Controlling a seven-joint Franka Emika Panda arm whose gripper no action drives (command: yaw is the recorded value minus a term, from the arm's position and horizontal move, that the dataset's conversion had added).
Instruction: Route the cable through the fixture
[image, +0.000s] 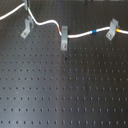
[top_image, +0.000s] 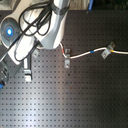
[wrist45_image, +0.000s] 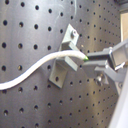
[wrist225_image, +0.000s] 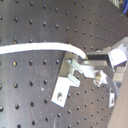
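In the first exterior view the cable (image: 80, 35) comes in at ten o'clock and climbs to the top edge at about eleven. It drops past the slanting fixture (image: 26, 28) at ten o'clock and sags on past the middle clip (image: 64, 40) to the right clip (image: 112, 30) at two o'clock. It is a thin white cord on a black perforated board (image: 60, 90), with a red band just before the middle clip, a blue one further on and a yellow one at the right clip.

In the second exterior view the white arm (top_image: 50, 30) leans in from ten o'clock and bends down over the board. Its bulk hides the tool. The cable shows only from the red band out to three o'clock.

In the first wrist view the gripper (wrist45_image: 89, 59) points nearly straight down at the board, its grey fingers (wrist45_image: 107, 56) closed narrowly on the cable. The cord crosses the fixture's upper part; I cannot tell whether it sits in the fork.

In the second wrist view the cable curves into the gripper (wrist225_image: 87, 60), just above the fixture (wrist225_image: 67, 80).
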